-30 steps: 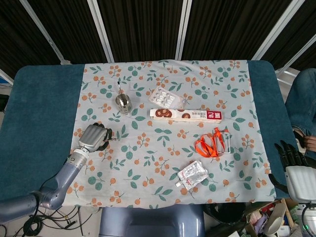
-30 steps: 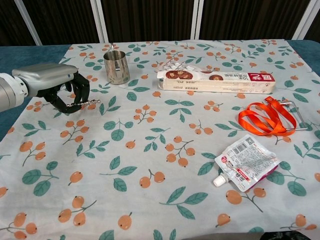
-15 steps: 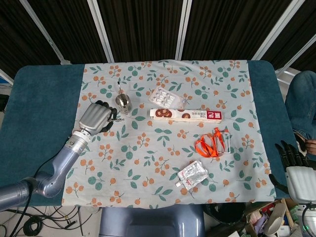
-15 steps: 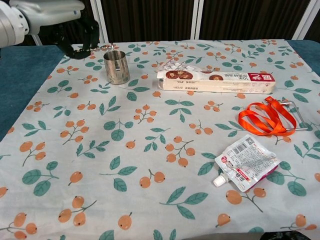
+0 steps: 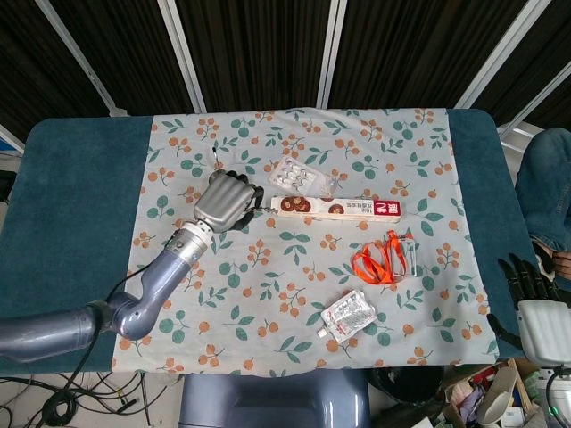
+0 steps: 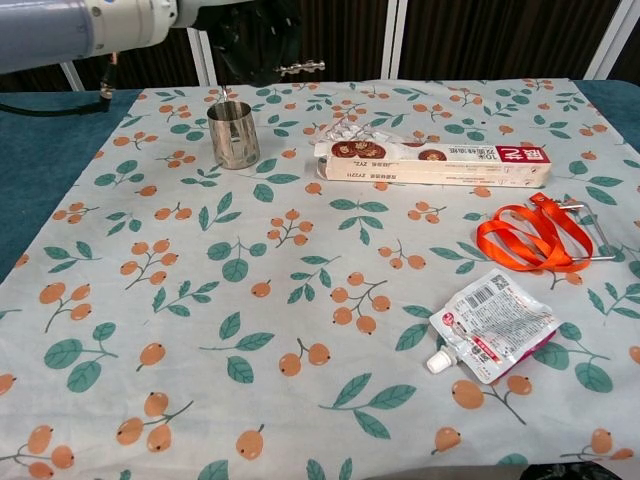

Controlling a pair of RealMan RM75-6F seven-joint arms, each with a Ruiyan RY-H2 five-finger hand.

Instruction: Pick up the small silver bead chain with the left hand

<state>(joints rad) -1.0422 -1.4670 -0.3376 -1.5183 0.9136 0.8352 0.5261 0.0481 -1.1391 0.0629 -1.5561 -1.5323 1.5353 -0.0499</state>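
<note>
My left hand (image 5: 223, 201) is lifted well above the flowered cloth (image 5: 268, 267), its fingers curled around the small silver bead chain (image 5: 260, 212). A short end of the chain sticks out to the right of the fist. In the chest view the left hand (image 6: 245, 30) is at the top edge, with the bead chain (image 6: 303, 69) jutting out level above the table. My right hand (image 5: 525, 283) hangs off the table's right front corner, fingers apart and holding nothing.
A steel cup (image 6: 233, 134) stands below the raised hand. A long red-and-white box (image 5: 335, 208) and a blister pack (image 5: 303, 176) lie mid-table. An orange ribbon (image 5: 379, 261) and a spouted pouch (image 5: 346, 314) lie to the right front.
The left hand has risen off the cloth with the chain in it and swung far and to the right, past the steel cup. The right hand has stayed put.
</note>
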